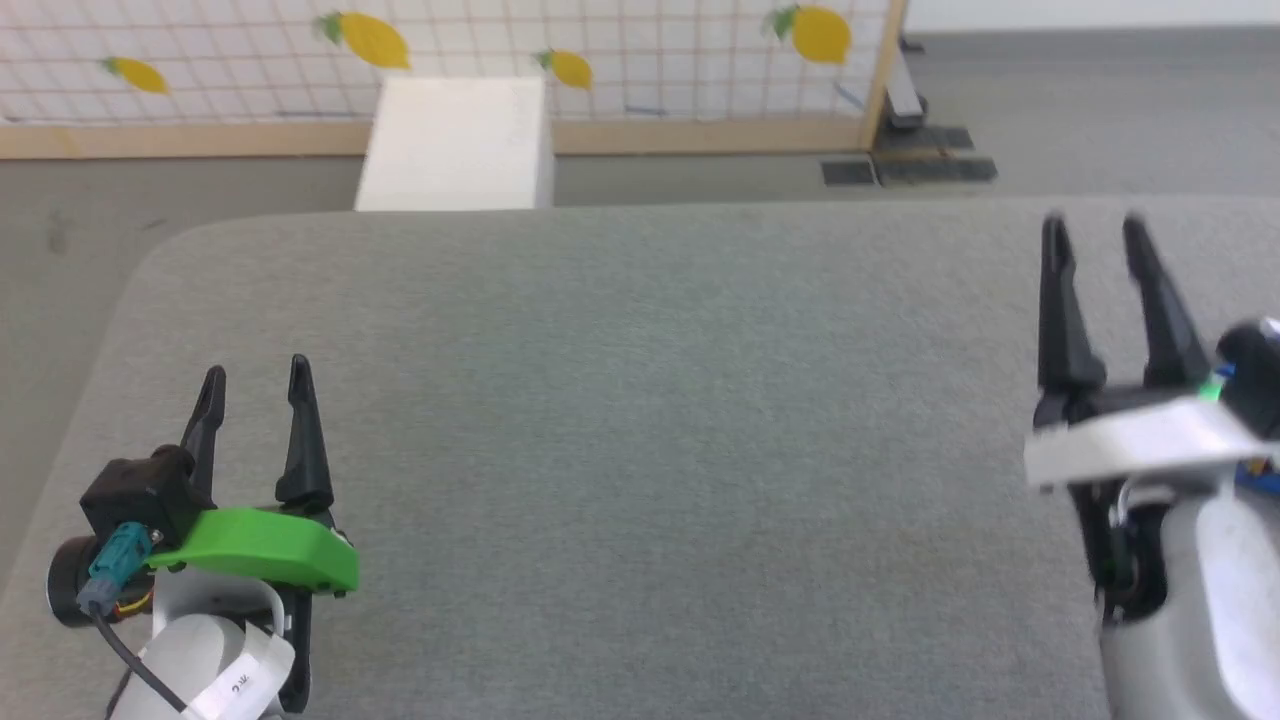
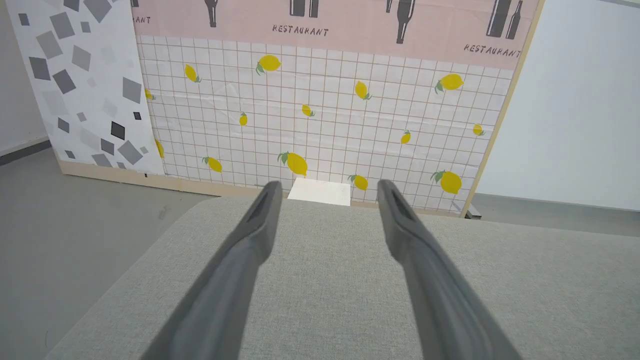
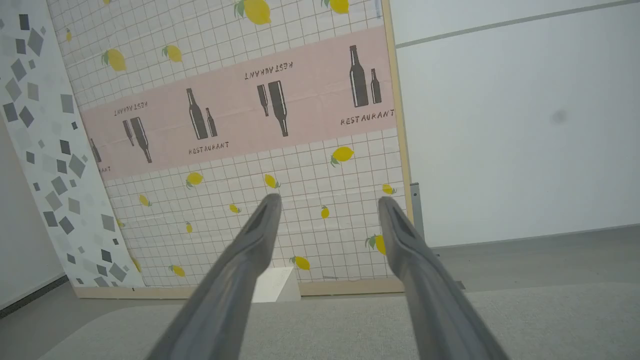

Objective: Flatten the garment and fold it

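Closest in the head view is the left gripper (image 1: 256,368) at the lower left, with a green bracket (image 1: 260,548) across its wrist. Its two dark fingers stand apart and point up the view over the grey bench (image 1: 640,420), with nothing between them. The right gripper (image 1: 1093,222) is at the right edge, further up the view. Its jaws are apart too and hold nothing, and its pale mount is blurred. Beyond the bench's far edge a white box (image 1: 455,145) stands on the floor (image 1: 1100,100), against a lemon-print panel (image 1: 640,50) with a wooden frame.

From the left wrist view, the left gripper (image 2: 328,185) shows its fingers spread wide above the bare bench fabric, near the rounded far-left corner. The white box sits between the fingertips in the distance. Behind it rises the lemon-print panel, topped by a pink band (image 2: 350,20) printed with bottles and "RESTAURANT". A panel of grey squares (image 2: 75,85) stands to its left and a white wall (image 2: 575,110) to its right.

From the right wrist view, which is tilted, the right gripper (image 3: 328,199) is likewise open and empty, aimed at the same panels.

Where the garment lies I cannot tell.
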You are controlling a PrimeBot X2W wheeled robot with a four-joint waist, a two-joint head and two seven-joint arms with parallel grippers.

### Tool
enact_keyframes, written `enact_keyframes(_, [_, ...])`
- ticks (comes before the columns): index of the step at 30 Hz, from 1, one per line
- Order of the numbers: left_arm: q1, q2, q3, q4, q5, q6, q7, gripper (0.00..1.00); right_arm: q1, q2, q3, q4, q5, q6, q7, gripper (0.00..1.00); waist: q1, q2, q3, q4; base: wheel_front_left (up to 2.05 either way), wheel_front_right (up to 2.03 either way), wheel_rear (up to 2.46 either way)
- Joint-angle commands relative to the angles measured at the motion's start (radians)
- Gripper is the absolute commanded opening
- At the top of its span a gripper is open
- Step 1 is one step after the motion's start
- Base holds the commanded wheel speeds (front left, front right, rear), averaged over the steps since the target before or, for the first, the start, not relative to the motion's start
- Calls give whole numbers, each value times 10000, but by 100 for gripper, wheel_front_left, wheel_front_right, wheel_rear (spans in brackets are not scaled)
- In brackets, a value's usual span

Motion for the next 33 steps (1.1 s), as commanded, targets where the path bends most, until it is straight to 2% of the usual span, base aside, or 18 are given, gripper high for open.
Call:
enact_keyframes(1, [134, -68, -9, 71, -84, 25, -78, 100, 371, 90, -48, 80, -57, -13, -124, 100, 1, 0, -452, 409, 0, 0, 0])
enact_keyframes(14, [487, -303, -252, 566, -430, -230, -36, 100, 2436, 245, -311, 159, 260, -13, -434, 100, 1, 0, -707, 438, 0, 0, 0])
enact_keyframes(33, [657, -222, -820, 1170, -286, -250, 380, 100, 2989, 248, -312, 179, -262, -13, 241, 100, 1, 0, -630, 405, 0, 0, 0])
